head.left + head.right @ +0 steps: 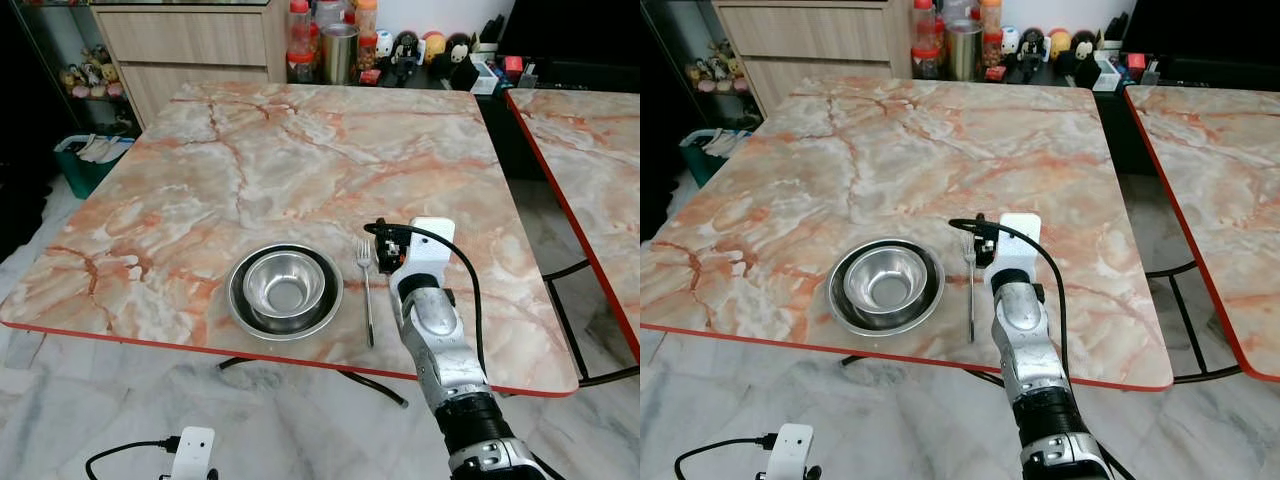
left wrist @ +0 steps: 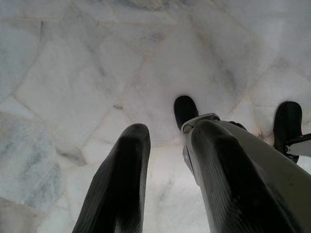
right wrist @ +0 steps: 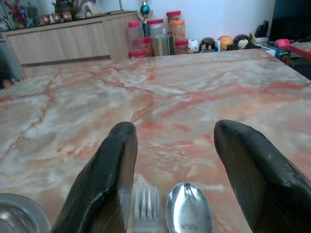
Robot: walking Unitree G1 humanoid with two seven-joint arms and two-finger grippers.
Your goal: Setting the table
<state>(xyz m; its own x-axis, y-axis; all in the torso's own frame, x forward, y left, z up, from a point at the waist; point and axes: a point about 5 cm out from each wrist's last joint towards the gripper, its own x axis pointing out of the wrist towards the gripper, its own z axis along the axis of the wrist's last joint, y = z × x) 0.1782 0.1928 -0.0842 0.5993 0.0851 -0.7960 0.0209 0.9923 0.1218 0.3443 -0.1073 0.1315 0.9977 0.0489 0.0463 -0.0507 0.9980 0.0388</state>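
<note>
Between the spread, empty fingers of the right gripper (image 3: pixel 172 170) lie a spoon (image 3: pixel 189 213) and, beside it, a fork (image 1: pixel 366 290). Left of them sits a steel bowl (image 1: pixel 285 287) on the marble table (image 1: pixel 300 160). Left gripper (image 2: pixel 167 179) hangs parted over floor.

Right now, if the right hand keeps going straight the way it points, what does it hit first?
Likely nothing soon: the right hand points along the bare table. First in line look the jars at its far edge; depth unclear.
</note>
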